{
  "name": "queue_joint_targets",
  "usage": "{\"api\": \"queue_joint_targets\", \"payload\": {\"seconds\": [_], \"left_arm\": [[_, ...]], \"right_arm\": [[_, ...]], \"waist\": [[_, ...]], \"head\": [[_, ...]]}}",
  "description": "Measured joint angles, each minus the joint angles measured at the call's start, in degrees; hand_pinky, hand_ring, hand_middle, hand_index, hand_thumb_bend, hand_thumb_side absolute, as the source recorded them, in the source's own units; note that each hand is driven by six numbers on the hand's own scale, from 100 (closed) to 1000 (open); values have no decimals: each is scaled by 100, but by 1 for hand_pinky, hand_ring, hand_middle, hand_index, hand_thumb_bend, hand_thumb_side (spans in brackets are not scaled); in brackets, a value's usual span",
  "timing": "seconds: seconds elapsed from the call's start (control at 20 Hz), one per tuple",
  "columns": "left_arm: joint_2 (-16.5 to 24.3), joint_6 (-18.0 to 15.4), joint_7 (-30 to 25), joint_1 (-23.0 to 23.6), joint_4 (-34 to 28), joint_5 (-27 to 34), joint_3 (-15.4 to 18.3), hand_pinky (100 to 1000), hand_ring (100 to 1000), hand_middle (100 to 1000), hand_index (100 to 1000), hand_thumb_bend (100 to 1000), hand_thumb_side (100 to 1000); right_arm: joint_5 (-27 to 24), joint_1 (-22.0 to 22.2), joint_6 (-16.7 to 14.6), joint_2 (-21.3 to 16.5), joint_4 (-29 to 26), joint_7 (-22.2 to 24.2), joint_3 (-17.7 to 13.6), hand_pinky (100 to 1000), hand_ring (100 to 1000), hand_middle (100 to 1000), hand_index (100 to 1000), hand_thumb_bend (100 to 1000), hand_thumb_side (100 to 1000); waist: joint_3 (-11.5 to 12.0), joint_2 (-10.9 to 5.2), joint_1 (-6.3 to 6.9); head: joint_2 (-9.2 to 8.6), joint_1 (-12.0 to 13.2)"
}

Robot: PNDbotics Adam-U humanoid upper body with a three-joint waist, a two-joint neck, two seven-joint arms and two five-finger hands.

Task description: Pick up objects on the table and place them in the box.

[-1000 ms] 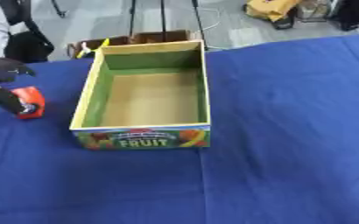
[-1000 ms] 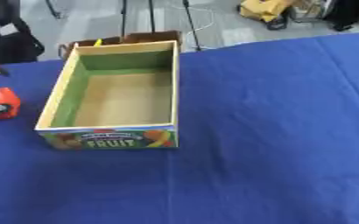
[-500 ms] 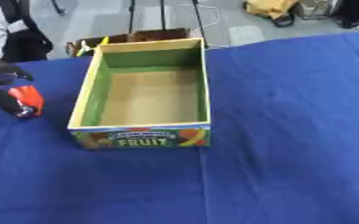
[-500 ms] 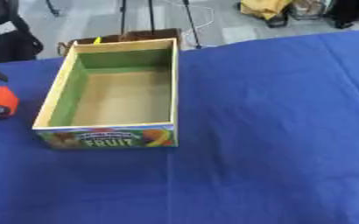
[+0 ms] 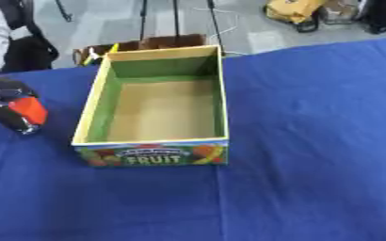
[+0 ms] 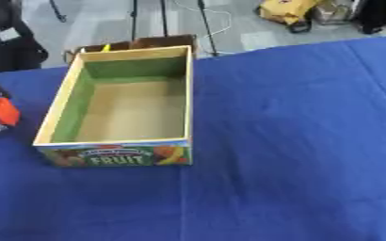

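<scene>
Currently, the left hand point(image 5: 0, 94) was seen at the left edge of the view, its fingers wrapped round a red-orange object point(image 5: 28, 112), a dark finger in front of its lower part; what the object was could not be made out. It was just left of the box point(image 5: 97, 113), apart from the wall, and looked to be still on the blue table point(image 5: 311, 141), though that could not be confirmed. The box, marked FRUIT on its near face, stood open and empty. The right hand was not shown in either view.

The step was judged as grasp-object. Once grasped, the object needed to be lifted clear of the near-left rim before being moved across, so the wall wasn't clipped and the light carton wasn't shoved. Release was best made low over the bare floor, mid-box, and only once the object was inside the walls.
</scene>
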Motion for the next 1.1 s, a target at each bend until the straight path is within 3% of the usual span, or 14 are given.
{"api": "queue_joint_targets", "payload": {"seconds": [0.5, 1.1], "left_arm": [[103, 33, -224, -76, 30, 133, 80, 876, 941, 963, 1000, 355, 537], [152, 67, -216, -121, -4, 448, 85, 809, 876, 893, 986, 317, 481]], "right_arm": [[-1, 0, 3, -33, 0, 6, 0, 723, 681, 682, 798, 283, 1000], [-6, 27, 20, -70, 0, 3, -1, 724, 682, 682, 798, 294, 1000]], "waist": [[11, 57, 37], [31, 57, 43]], "head": [[-59, -13], [-98, -26]]}}
